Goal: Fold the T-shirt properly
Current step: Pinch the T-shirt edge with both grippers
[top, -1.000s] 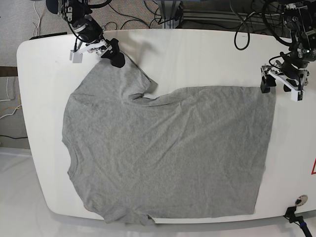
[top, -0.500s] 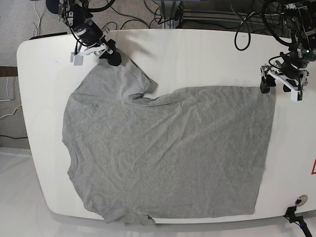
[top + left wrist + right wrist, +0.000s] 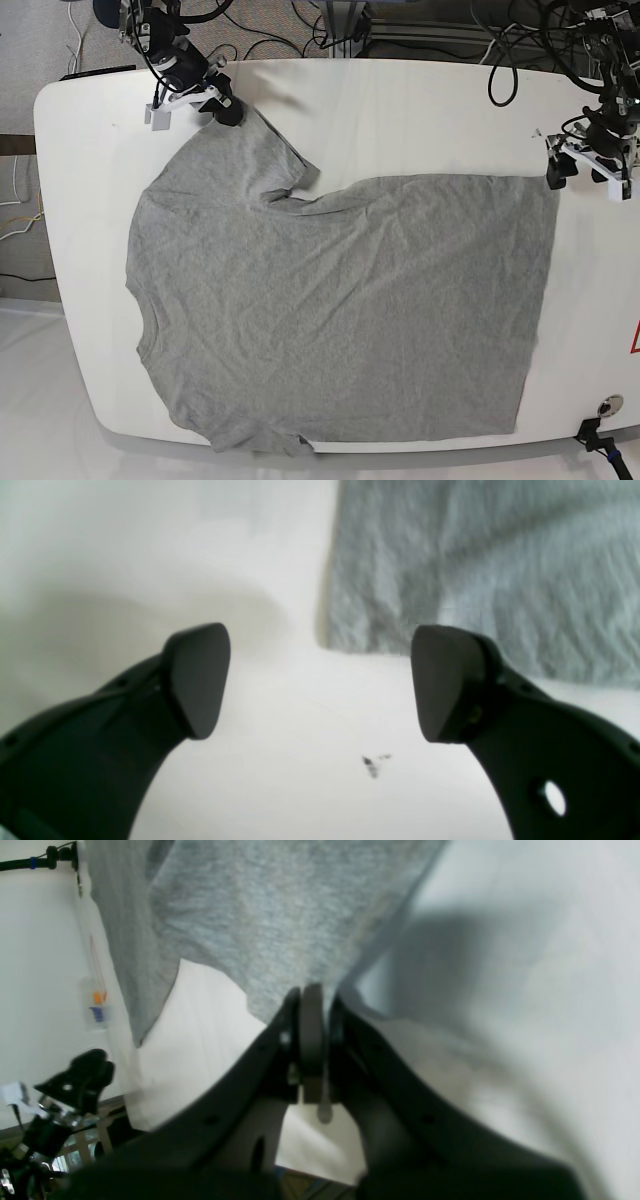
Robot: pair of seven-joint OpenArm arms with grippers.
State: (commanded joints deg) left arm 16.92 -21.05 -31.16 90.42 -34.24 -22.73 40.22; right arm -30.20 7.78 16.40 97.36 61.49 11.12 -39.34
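Nearest my lenses, my left gripper [image 3: 320, 685] stands wide open with nothing held between its jaws; bare table [image 3: 280, 790] and the T-shirt's hem corner lie under them, with a small dark mark at about 5 o'clock. The hem corner of the T-shirt [image 3: 475, 570] reaches in between the fingertips, toward 1 o'clock, close but apart from me.

My right gripper [image 3: 312, 1040] is closed tight on a pinch of grey cloth, the edge of a sleeve as far as I can judge, and the fabric rises away from the jaws toward 12 o'clock.

Farther out, in the base view, the T-shirt [image 3: 340, 310] lies flat across most of the table [image 3: 420, 110], collar end at 9 o'clock and hem at 3 o'clock. The upper sleeve runs toward 11 o'clock, where my right gripper [image 3: 225, 108] has it. My left gripper [image 3: 585, 165] hovers at 2 o'clock, at the hem corner.

I judge the work barely begun: the shirt is spread, wrinkled but unfolded, and no fold is made. Both sleeves and the body are left to fold.
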